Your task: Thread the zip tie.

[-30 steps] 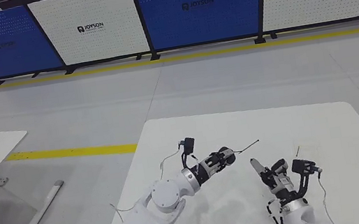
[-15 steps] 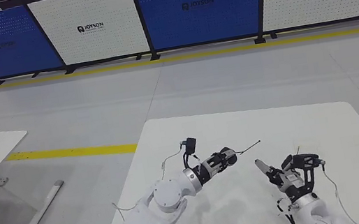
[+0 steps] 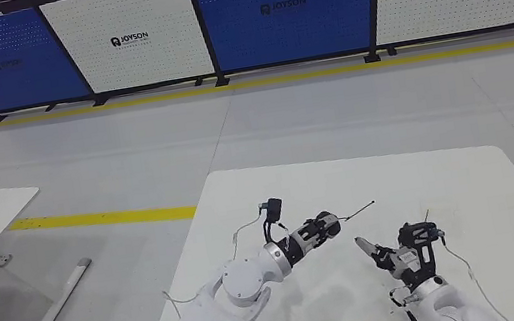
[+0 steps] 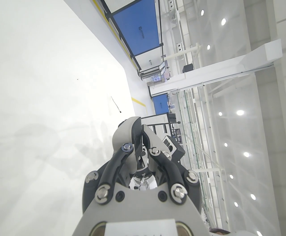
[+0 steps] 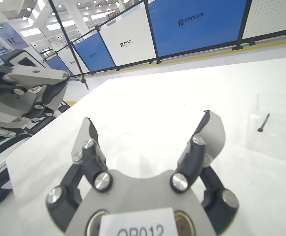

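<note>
Only the right end effector (image 5: 148, 118) has moved since half a second ago, and it is now a little nearer to the left end effector (image 3: 326, 222). The left one is pressed together on the black zip tie (image 3: 356, 212), which sticks out to the right above the white worktop (image 3: 340, 173). On the near side of the tie's free end, the right one hovers with its fingers spread, and farther right a short black tie (image 5: 263, 123) lies flat on the worktop.
</note>
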Robot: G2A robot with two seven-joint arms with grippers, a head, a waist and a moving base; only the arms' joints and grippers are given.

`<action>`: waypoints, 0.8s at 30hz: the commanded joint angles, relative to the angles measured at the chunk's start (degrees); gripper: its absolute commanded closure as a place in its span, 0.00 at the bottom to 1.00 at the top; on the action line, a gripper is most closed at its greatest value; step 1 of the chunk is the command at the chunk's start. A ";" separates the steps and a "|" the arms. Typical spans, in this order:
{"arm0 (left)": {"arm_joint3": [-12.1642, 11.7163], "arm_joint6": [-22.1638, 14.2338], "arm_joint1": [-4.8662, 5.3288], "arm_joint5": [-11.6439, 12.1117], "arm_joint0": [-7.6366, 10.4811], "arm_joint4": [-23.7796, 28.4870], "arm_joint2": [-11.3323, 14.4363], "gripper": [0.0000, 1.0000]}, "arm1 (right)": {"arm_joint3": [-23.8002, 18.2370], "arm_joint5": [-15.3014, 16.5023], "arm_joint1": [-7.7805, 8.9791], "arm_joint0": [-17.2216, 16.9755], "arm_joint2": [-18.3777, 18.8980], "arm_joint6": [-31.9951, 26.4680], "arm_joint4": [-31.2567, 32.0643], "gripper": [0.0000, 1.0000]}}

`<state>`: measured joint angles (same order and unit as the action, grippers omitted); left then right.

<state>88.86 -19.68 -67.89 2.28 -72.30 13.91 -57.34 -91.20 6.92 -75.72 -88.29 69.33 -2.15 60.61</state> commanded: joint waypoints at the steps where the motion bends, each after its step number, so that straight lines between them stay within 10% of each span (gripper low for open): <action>1: 0.17 0.35 -0.04 0.06 -0.17 -0.19 0.18 1.00 | 0.19 -0.24 -0.04 0.22 -0.20 -0.16 0.02 0.00; 4: 0.68 0.24 -0.12 0.25 -0.28 -0.44 0.58 1.00 | 1.35 0.18 -0.22 1.21 -0.70 0.27 -1.13 0.00; 5: 0.76 0.12 -0.13 0.35 -0.30 -0.40 0.62 1.00 | 1.84 0.22 -0.29 1.64 -0.90 0.55 -1.47 0.48; 6: 0.81 0.04 -0.13 0.42 -0.31 -0.45 0.62 1.00 | 2.52 0.28 -0.41 2.19 -1.25 0.80 -1.93 0.62; 24: 0.10 -2.64 0.00 0.64 -0.13 -1.54 0.32 1.00 | 4.81 6.85 -0.59 5.28 -4.15 -0.89 -2.29 0.64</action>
<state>88.91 -22.01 -67.91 2.89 -72.43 12.94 -57.16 -86.32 13.57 -76.34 -82.96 65.12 -3.06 58.29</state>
